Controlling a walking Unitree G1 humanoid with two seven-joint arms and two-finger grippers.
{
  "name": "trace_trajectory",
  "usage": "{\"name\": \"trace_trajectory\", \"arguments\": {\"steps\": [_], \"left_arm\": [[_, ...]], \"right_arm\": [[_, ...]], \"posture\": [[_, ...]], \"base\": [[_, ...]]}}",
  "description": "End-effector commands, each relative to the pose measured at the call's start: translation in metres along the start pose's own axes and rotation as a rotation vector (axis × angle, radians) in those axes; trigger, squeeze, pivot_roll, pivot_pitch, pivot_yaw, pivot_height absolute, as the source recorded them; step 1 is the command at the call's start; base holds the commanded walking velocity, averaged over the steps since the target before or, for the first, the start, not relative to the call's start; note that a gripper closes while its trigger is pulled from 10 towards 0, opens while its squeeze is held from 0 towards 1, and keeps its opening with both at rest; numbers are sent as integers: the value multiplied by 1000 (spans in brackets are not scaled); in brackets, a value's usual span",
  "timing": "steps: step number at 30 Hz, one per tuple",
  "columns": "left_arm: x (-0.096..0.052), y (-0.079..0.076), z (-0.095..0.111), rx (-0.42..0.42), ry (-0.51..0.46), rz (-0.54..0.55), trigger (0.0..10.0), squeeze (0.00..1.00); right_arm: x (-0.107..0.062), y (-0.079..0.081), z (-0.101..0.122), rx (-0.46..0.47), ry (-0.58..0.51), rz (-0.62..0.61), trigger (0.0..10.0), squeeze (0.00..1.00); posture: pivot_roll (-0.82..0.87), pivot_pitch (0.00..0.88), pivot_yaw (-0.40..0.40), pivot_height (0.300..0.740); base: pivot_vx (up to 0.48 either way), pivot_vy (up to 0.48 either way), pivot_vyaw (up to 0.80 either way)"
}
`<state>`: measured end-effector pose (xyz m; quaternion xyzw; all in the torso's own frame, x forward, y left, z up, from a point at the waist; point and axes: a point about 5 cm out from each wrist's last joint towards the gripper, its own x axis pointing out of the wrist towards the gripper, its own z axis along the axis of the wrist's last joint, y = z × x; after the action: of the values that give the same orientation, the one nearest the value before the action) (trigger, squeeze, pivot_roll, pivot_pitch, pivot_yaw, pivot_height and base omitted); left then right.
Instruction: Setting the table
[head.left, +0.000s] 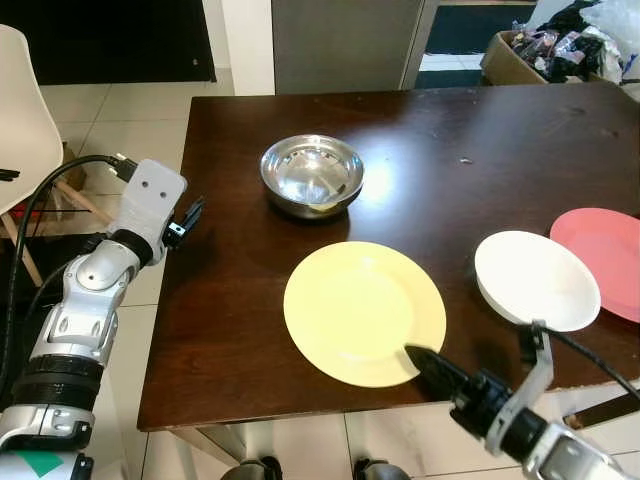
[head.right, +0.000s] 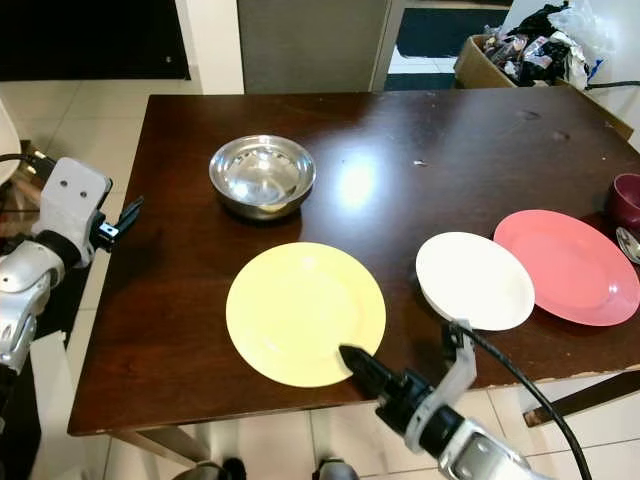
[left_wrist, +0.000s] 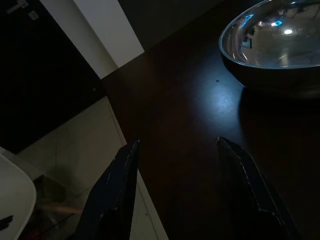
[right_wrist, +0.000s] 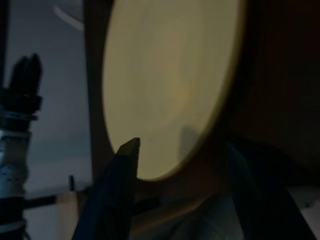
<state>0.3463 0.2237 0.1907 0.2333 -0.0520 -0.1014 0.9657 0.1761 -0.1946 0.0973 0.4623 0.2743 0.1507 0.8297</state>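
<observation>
Two jointed silver metal arms, each trailing a black cable, end in a left gripper (head.left: 190, 218) and right gripper (head.left: 428, 363) with long black fingers.

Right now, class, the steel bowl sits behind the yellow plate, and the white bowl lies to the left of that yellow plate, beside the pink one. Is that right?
Not quite. The white bowl lies to the right of the yellow plate, not the left, as the right eye view shows. The rest holds: the steel bowl sits behind the yellow plate, and the white bowl is beside the pink plate.
</observation>
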Motion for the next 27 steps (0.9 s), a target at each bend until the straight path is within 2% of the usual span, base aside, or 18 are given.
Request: {"name": "trace_trajectory", "arguments": {"steps": [1, 5, 11, 12, 13, 15, 16, 18, 19, 20, 21, 22, 24, 26, 27], "left_arm": [[-2, -3, -3, 2, 13, -6, 10000, 0], [-2, -5, -4, -2, 14, -13, 10000, 0], [1, -6, -1, 0, 8, -23, 10000, 0], [2, -6, 0, -3, 3, -22, 10000, 0], [2, -6, 0, -6, 2, -22, 10000, 0], [2, -6, 0, -6, 2, -22, 10000, 0], [2, -7, 1, -10, -2, -21, 10000, 0], [1, -9, 2, -29, -10, -19, 10000, 0], [0, -10, 3, -34, -13, -19, 10000, 0], [0, -10, 3, -34, -13, -19, 10000, 0], [-1, -13, 3, -47, -15, -19, 10000, 0], [-1, -14, 4, -50, -15, -20, 10000, 0], [-3, -16, 4, -87, -15, -12, 10000, 0], [-5, -18, 5, -126, -14, -1, 10000, 0], [-6, -20, 5, -144, -10, 7, 10000, 0]], "right_arm": [[-3, -8, -2, 23, -5, -48, 10000, 0], [-10, -28, -7, 67, -42, -147, 10000, 0], [-16, -25, -3, 29, -73, -121, 10000, 0], [-21, -11, 15, -117, -151, -72, 10000, 0], [-24, -3, 22, -187, -185, -44, 10000, 0], [-24, -3, 22, -187, -185, -44, 10000, 0], [-26, 9, 29, -266, -219, -3, 10000, 0], [-28, 48, 42, -409, -271, 172, 10000, 0], [-29, 61, 46, -454, -288, 235, 10000, 0], [-29, 61, 46, -454, -288, 235, 10000, 0], [-29, 87, 51, -519, -310, 361, 10000, 0], [-29, 92, 52, -530, -313, 384, 10000, 0], [-21, 108, 58, -637, -366, 407, 10000, 0], [-9, 114, 65, -765, -432, 346, 10000, 0], [-1, 111, 69, -813, -479, 291, 10000, 0]], "posture": [[-141, 72, 51, 740], [-148, 73, 61, 740], [-152, 69, 64, 740], [-152, 69, 64, 740], [-155, 67, 61, 740], [-155, 67, 61, 740], [-155, 67, 61, 740], [-153, 66, 72, 740], [-153, 66, 72, 740], [-153, 66, 72, 740], [-144, 64, 76, 740], [-144, 64, 76, 740], [-141, 64, 78, 740], [-137, 62, 85, 740], [-137, 62, 85, 740]], "base": [[0, 0, 0], [0, 0, 0], [0, 0, 0], [0, 0, 0], [0, 0, 0], [0, 0, 0], [0, 0, 0], [0, 0, 0], [0, 0, 0], [0, 0, 0], [0, 0, 0], [0, 0, 0], [0, 0, 0], [0, 0, 0], [0, 0, 0]]}}
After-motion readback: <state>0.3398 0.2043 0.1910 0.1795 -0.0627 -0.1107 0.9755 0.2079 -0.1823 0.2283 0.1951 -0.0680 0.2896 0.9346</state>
